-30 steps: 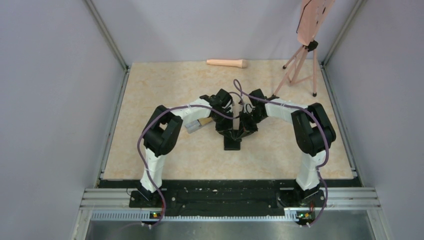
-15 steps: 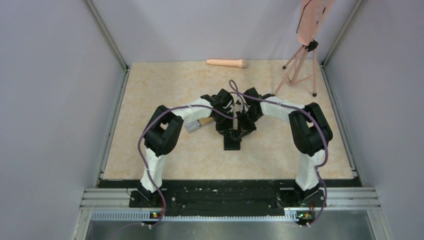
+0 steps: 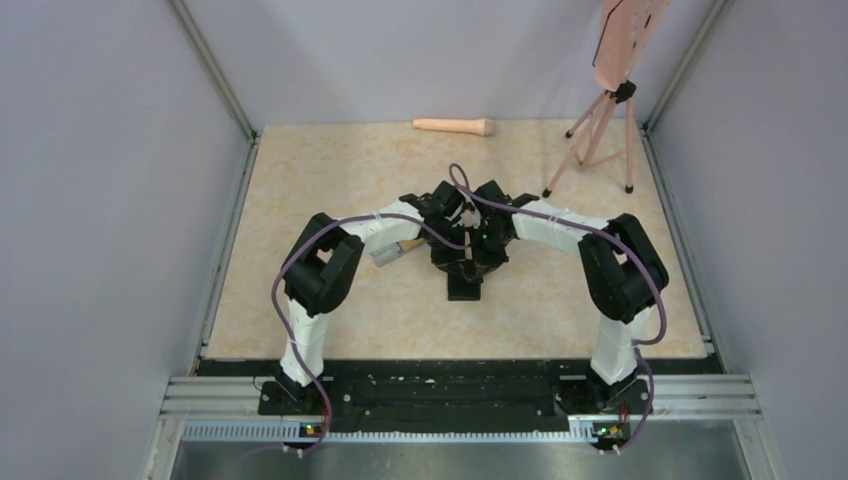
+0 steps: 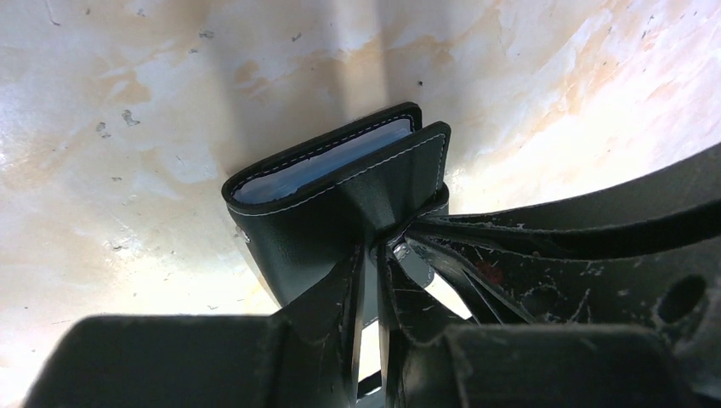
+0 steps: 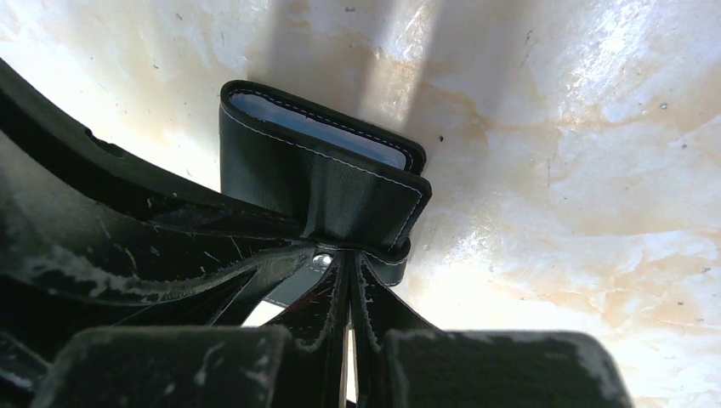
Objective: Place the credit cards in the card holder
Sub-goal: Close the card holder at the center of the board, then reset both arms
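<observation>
1. Card holder (image 4: 332, 212) is in the middle of the counter (image 4: 127, 102), between the two arms. I cannot tell if it rests on the counter or hangs just above it.
2. It is folded almost shut. A blue-grey strip peeks out of the gap. That may be pockets or cards; I cannot tell which.
3. No loose credit cards show clearly, so I think the filling is mostly done. Closing the clasp looks like what is left.
4. The holder is black and smooth like leather, with pale stitches, round corners and a small shiny snap (image 4: 410, 255).
5. The left jaws are nearly closed and pinch the holder's flap. The right jaws are closed tight and seem to pinch the same flap from the other side.
6. The jaws are black, hard and scratched.
7. The counter is creamy, blotchy and shiny. A clear box (image 3: 385, 253) lies just beside the left arm.
</observation>
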Motion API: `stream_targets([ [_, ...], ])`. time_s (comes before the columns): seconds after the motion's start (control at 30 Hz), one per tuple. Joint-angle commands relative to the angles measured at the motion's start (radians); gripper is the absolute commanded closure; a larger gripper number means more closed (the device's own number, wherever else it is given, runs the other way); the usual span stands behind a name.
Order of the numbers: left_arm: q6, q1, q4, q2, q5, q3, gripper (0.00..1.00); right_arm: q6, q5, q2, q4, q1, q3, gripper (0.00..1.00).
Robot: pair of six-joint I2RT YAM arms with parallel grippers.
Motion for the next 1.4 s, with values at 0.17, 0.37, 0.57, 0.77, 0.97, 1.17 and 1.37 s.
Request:
stream_targets([
  [0.17,0.019,-0.044,-0.045,0.069,-0.130,-0.114,0.82,0.006,0.129,0.122,0.182,0.111,-0.249,1.00],
  [0.37,0.037,-0.043,0.027,-0.087,-0.153,-0.128,0.72,0.000,0.047,-0.011,0.180,0.107,-0.182,1.00],
  [0.57,0.030,-0.022,0.091,-0.271,-0.172,-0.111,0.62,0.028,0.016,-0.162,0.133,0.065,-0.085,0.82],
  [0.77,-0.043,0.078,0.235,-0.439,-0.086,-0.214,0.49,0.067,-0.025,-0.320,0.134,-0.026,-0.079,0.50],
  [0.97,-0.185,0.274,0.544,-0.645,0.064,-0.467,0.33,0.081,-0.119,-0.434,0.169,-0.176,-0.133,0.29],
  [1.17,-0.183,0.438,0.592,-0.802,0.109,-0.571,0.22,0.156,-0.283,-0.522,0.301,-0.384,-0.240,0.10],
  [1.37,-0.154,0.600,0.678,-0.847,0.208,-0.643,0.07,0.152,-0.315,-0.508,0.343,-0.481,-0.253,0.03],
])
